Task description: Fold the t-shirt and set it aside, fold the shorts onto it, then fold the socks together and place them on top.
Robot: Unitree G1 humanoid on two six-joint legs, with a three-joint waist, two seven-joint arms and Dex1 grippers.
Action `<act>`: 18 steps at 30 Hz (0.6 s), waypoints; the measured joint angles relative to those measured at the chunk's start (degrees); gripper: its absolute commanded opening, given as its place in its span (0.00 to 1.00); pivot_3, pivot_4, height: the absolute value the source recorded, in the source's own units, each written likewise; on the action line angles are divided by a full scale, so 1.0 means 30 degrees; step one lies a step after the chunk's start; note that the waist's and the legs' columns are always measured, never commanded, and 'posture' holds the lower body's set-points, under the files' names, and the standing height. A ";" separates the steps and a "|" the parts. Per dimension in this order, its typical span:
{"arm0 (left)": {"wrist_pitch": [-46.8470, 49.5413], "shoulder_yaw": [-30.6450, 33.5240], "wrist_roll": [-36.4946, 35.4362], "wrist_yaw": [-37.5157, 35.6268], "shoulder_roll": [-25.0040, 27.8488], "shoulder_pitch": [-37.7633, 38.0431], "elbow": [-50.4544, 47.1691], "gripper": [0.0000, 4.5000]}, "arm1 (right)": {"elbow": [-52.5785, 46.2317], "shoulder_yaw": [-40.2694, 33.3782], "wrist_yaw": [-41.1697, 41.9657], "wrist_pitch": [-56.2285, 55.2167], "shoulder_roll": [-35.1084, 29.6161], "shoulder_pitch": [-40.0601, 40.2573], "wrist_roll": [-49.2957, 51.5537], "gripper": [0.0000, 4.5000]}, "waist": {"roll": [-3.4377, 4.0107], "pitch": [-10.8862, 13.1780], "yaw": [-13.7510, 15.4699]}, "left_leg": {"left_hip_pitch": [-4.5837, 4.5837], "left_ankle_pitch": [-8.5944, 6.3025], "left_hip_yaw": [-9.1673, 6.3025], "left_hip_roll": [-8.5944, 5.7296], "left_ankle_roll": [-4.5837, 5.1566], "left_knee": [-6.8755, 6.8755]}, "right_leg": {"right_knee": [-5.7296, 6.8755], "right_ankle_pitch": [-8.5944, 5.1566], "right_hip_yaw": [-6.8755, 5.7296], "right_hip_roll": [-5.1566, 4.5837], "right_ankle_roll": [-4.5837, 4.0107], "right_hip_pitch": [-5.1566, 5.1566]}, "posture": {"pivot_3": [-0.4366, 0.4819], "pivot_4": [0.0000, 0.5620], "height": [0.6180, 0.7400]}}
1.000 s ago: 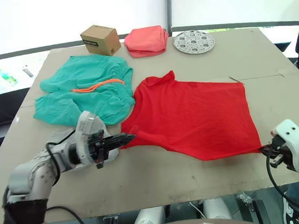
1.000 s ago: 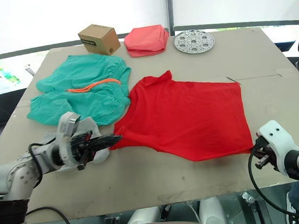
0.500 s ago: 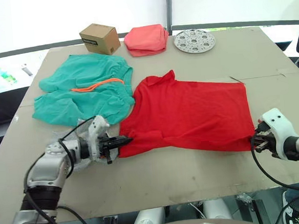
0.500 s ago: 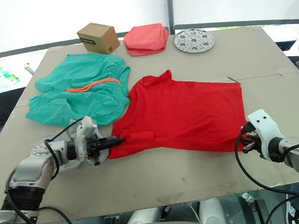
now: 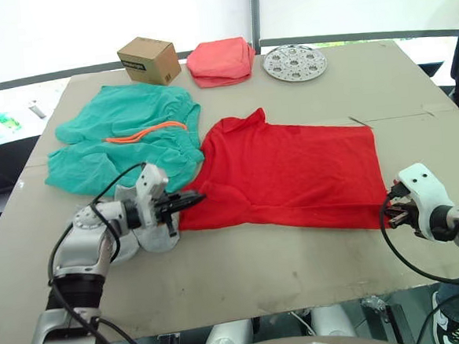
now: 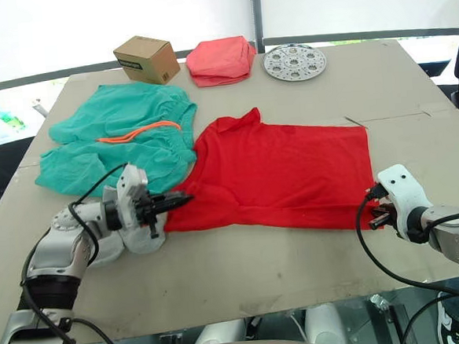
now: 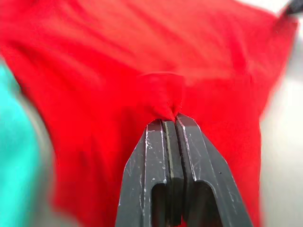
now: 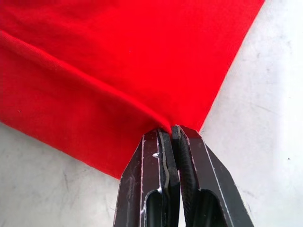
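Pinching red t-shirt [image 5: 292, 171] at near corners: left gripper [image 5: 197, 196] and right gripper [image 5: 386, 209] both clamped on fabric; teal shorts [image 5: 125, 144] beside.

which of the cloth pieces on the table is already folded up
The salmon-pink cloth at the far edge, between the box and the round tray. The t-shirt and shorts lie spread out.
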 measured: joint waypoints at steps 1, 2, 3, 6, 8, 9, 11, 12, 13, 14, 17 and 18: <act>-0.0049 -0.0016 0.0257 -0.0035 0.0163 0.0219 0.0172 0.00 | 0.0001 -0.0003 -0.0076 -0.0027 0.0005 -0.0058 -0.0048 0.01 | 0.0001 0.0000 0.0048 | 0.0000 0.0000 0.0000 0.0000 0.0000 0.0000 | 0.0000 0.0000 0.0000 0.0000 -0.0001 0.0000 | 0.48 0.27 1.00; -0.0231 -0.0023 0.0488 -0.0031 0.0271 0.0266 0.0442 0.00 | 0.0014 -0.0001 -0.0149 -0.0036 0.0099 -0.0142 -0.0082 0.01 | -0.0002 0.0000 0.0099 | 0.0000 0.0000 -0.0003 0.0000 0.0000 0.0002 | 0.0000 0.0001 -0.0003 0.0003 -0.0002 0.0001 | 0.48 0.27 1.00; -0.0336 -0.0022 0.0629 -0.0016 0.0333 0.0266 0.0572 0.00 | 0.0016 0.0019 -0.0203 -0.0083 0.0239 -0.0242 -0.0085 0.01 | -0.0006 -0.0003 0.0162 | 0.0000 0.0000 -0.0012 0.0000 0.0000 0.0007 | 0.0000 0.0001 -0.0014 0.0003 -0.0002 0.0008 | 0.48 0.27 1.00; -0.0770 -0.0056 0.1032 -0.0027 0.0373 0.0270 0.0625 0.00 | 0.0105 0.0539 -0.0235 -0.0191 0.0350 -0.0433 -0.0101 0.01 | -0.0012 -0.0006 0.0181 | 0.0000 0.0000 -0.0011 -0.0001 0.0001 0.0012 | 0.0000 0.0002 -0.0012 -0.0001 -0.0003 0.0012 | 0.48 0.27 1.00; -0.0839 -0.0065 0.1157 -0.0024 0.0374 0.0262 0.0622 0.00 | 0.0202 0.0601 -0.0232 -0.0195 0.0349 -0.0438 -0.0103 0.01 | -0.0010 -0.0007 0.0139 | 0.0000 0.0000 -0.0009 0.0000 0.0000 0.0008 | 0.0000 0.0001 -0.0008 -0.0001 -0.0003 0.0008 | 0.48 0.27 1.00; -0.0897 -0.0071 0.1255 -0.0004 0.0372 0.0235 0.0620 0.00 | 0.0321 0.0665 -0.0228 -0.0209 0.0347 -0.0471 -0.0108 0.01 | -0.0010 -0.0007 0.0129 | 0.0002 0.0000 -0.0010 0.0000 0.0000 0.0007 | 0.0000 0.0001 -0.0010 0.0001 -0.0003 0.0007 | 0.48 0.27 1.00; -0.1014 -0.0130 0.1347 0.0106 0.0331 0.0146 0.0621 0.00 | 0.0489 0.0723 -0.0221 -0.0254 0.0344 -0.0485 -0.0109 0.01 | -0.0007 -0.0009 0.0126 | 0.0002 0.0000 -0.0013 0.0001 -0.0001 0.0001 | 0.0000 0.0002 -0.0012 0.0001 -0.0003 0.0004 | 0.48 0.27 1.00; -0.1009 -0.0129 0.1347 0.0255 0.0190 0.0045 0.0647 0.00 | 0.0608 0.0728 -0.0207 -0.0299 0.0309 -0.0484 -0.0114 0.01 | -0.0007 -0.0008 0.0132 | 0.0002 0.0001 -0.0013 0.0001 -0.0002 0.0002 | 0.0001 0.0002 -0.0013 0.0001 -0.0003 0.0005 | 0.48 0.27 1.00; -0.0884 -0.0123 0.1295 0.0434 -0.0019 -0.0096 0.0683 0.00 | 0.0683 0.0736 -0.0173 -0.0400 0.0232 -0.0462 -0.0113 0.01 | -0.0007 -0.0008 0.0153 | 0.0002 0.0001 -0.0013 0.0001 -0.0001 0.0005 | 0.0001 0.0003 -0.0013 0.0001 -0.0003 0.0006 | 0.48 0.27 1.00; -0.0572 -0.0114 0.1134 0.0518 -0.0152 -0.0231 0.0670 0.08 | 0.0686 0.0748 -0.0086 -0.0567 0.0130 -0.0434 -0.0109 0.07 | -0.0010 -0.0010 0.0150 | 0.0000 0.0001 -0.0014 0.0001 0.0000 0.0009 | 0.0001 0.0003 -0.0016 0.0002 -0.0002 0.0008 | 0.48 0.27 1.00; 0.0686 0.0211 0.0153 0.0030 -0.0012 -0.0089 0.0073 0.26 | 0.0670 0.0740 0.0162 -0.1002 -0.0218 -0.0123 -0.0132 0.26 | -0.0014 -0.0011 0.0100 | 0.0000 0.0000 -0.0012 0.0001 0.0000 0.0010 | 0.0001 0.0002 -0.0014 0.0006 -0.0001 0.0007 | 0.48 0.27 1.00; 0.1075 0.0393 -0.0133 -0.0042 0.0094 0.0034 -0.0290 0.34 | 0.0625 0.0737 0.0206 -0.1195 -0.0427 0.0043 -0.0148 0.34 | -0.0011 -0.0009 0.0079 | 0.0000 0.0000 -0.0009 0.0001 0.0000 0.0007 | 0.0001 0.0002 -0.0008 0.0006 -0.0001 0.0003 | 0.48 0.27 1.00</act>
